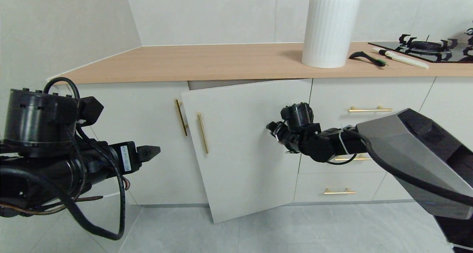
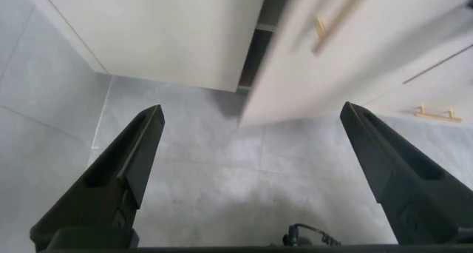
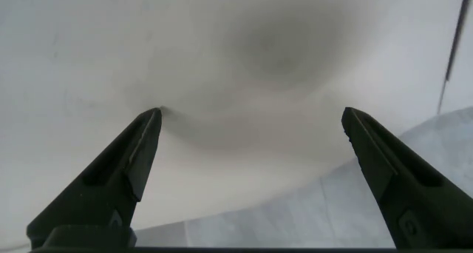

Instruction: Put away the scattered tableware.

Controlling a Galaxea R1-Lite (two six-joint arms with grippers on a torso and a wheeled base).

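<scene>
A black-handled utensil (image 1: 367, 57) and a long white utensil (image 1: 401, 58) lie on the wooden counter (image 1: 207, 62), right of a tall white ribbed container (image 1: 330, 31). Below the counter a white cabinet door (image 1: 244, 145) stands partly open. My right gripper (image 1: 275, 131) is open and sits right up against the face of that door (image 3: 222, 61), fingers (image 3: 133, 157) spread with nothing between them (image 3: 251, 116). My left gripper (image 1: 149, 153) hangs low at the left, open and empty (image 2: 251, 116), pointing at the floor in front of the open door (image 2: 347, 61).
A gas hob (image 1: 425, 47) sits at the counter's far right. The open door has a gold handle (image 1: 202, 133), and the neighbouring door has another (image 1: 180, 117). Drawers with gold handles (image 1: 369, 109) are on the right. Grey tiled floor (image 1: 281, 230) lies below.
</scene>
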